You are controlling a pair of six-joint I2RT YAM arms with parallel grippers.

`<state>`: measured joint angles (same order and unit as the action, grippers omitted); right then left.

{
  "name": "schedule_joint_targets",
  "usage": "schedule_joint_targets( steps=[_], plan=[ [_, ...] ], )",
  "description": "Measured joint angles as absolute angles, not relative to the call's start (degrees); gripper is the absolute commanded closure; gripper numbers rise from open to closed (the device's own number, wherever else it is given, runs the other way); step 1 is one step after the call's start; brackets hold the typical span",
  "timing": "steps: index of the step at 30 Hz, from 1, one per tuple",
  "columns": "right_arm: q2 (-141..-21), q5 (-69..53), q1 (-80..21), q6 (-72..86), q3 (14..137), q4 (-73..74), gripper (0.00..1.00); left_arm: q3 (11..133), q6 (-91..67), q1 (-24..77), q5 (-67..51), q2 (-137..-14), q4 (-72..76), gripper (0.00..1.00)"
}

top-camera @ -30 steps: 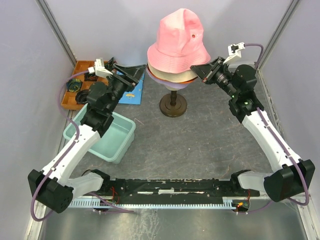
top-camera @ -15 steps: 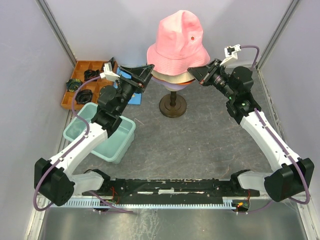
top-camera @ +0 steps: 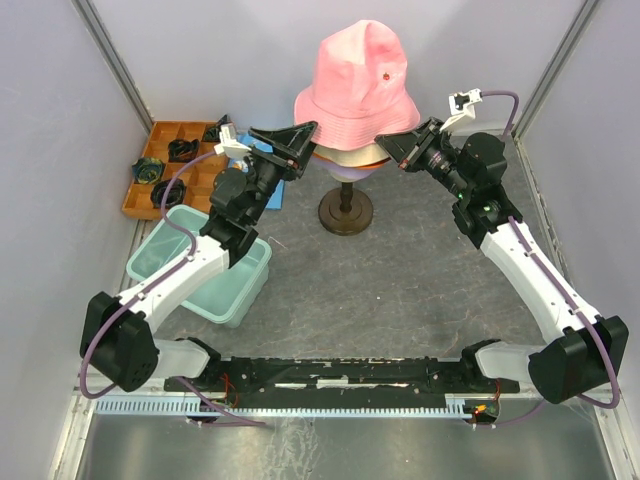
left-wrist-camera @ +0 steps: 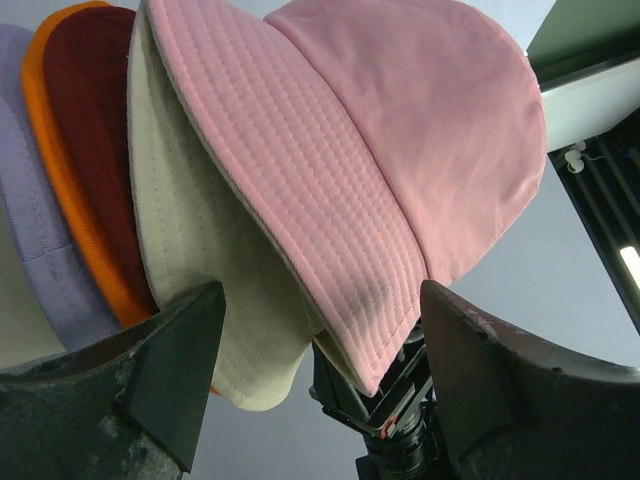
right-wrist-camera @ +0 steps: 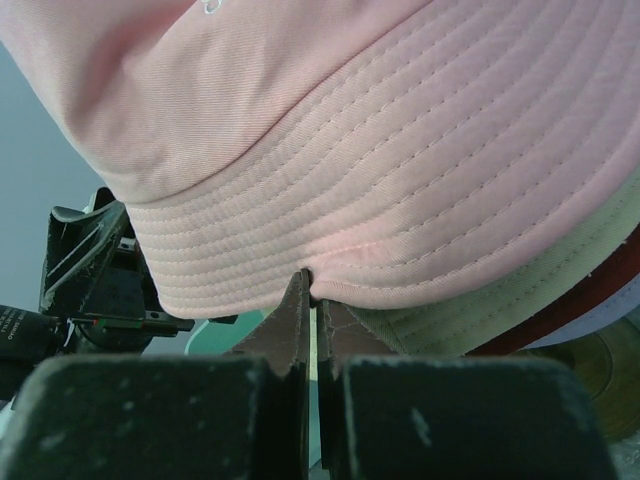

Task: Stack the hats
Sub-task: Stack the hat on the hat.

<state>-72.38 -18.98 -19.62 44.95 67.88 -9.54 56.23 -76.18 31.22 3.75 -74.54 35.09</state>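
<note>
You are pinching the brim of the soft pink fabric bucket hat point(top-camera: 360, 80), topmost of the hats stacked on the dark stand point(top-camera: 346, 212), in your right gripper point(top-camera: 395, 145) while your left gripper point(top-camera: 303, 140) is gaping around the opposite brim, so be closing on pink only and pulling evenly.

Noted pink hat point(top-camera: 360, 80), brim ringed with self-coloured stitch rows. Recorded cream-beige hat point(left-wrist-camera: 200, 260), dark red hat point(left-wrist-camera: 85, 120), orange hat point(left-wrist-camera: 80, 215) and lavender hat point(left-wrist-camera: 35, 230), all plain. Logged pale teal bin point(top-camera: 235, 290), orange-brown tray point(top-camera: 160, 130), dark brown stand point(top-camera: 346, 212), mottled grey table point(top-camera: 400, 290). Found white links and black joints on left arm point(top-camera: 170, 285) and right arm point(top-camera: 540, 280).
</note>
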Motion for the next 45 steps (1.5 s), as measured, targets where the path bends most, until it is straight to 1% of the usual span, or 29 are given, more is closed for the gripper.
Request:
schedule_joint_targets(
  steps=[6,9,10,12,14,17,19,20,23,27,33,35,39,42,45],
  plan=[
    [-72.4,-18.9,-20.2,44.9,67.9,-9.3,1.0,58.5,-76.5,31.6,5.0,-76.6,36.9,0.15],
    [-72.4,-18.9,-20.6,44.7,67.9,-9.1,1.0,59.4,-76.5,31.6,5.6,-77.1,38.3,0.19],
    [-72.4,-18.9,-20.7,44.7,67.9,-9.0,1.0,59.6,-76.6,31.6,5.8,-77.2,38.9,0.22],
    [-72.6,-18.9,-20.9,44.7,67.8,-9.0,1.0,59.7,-76.8,31.6,6.0,-77.3,39.6,0.33],
    [-72.6,-18.9,-21.1,44.7,67.8,-9.0,1.0,59.7,-76.9,31.6,6.3,-77.6,40.1,0.48],
    [-72.7,-18.9,-21.5,44.7,67.8,-9.0,1.0,59.7,-77.3,31.7,7.0,-78.0,40.9,0.66],
    [-72.9,-19.0,-21.7,44.7,67.8,-9.0,1.0,59.7,-77.6,31.6,7.5,-78.2,41.0,0.75],
    [-73.0,-19.1,-21.8,44.7,67.9,-8.9,0.97,59.7,-77.8,31.6,7.7,-78.4,41.0,0.77],
    [-73.6,-19.5,-22.0,44.4,69.5,-6.5,0.84,59.6,-78.2,31.6,8.3,-78.7,41.6,0.8],
    [-75.1,-21.3,-22.2,43.0,73.4,-1.0,0.75,59.5,-78.3,31.2,8.5,-79.3,42.6,0.81],
    [-75.1,-24.3,-22.5,41.5,73.6,3.8,0.66,59.5,-78.3,28.6,5.9,-80.7,43.9,0.81],
    [-75.1,-25.6,-22.5,40.8,73.6,4.6,0.61,59.6,-78.3,27.4,4.3,-81.4,44.3,0.81],
    [-74.6,-27.6,-22.6,39.6,73.6,5.7,0.54,59.9,-78.5,25.0,0.8,-83.0,45.8,0.81],
    [-72.9,-27.8,-22.6,38.5,73.6,6.8,0.45,61.0,-78.7,22.9,-2.0,-84.5,46.9,0.82],
    [-70.0,-26.9,-22.3,37.0,73.7,8.2,0.42,63.6,-79.1,20.6,-5.5,-87.3,47.7,0.82]
  ],
)
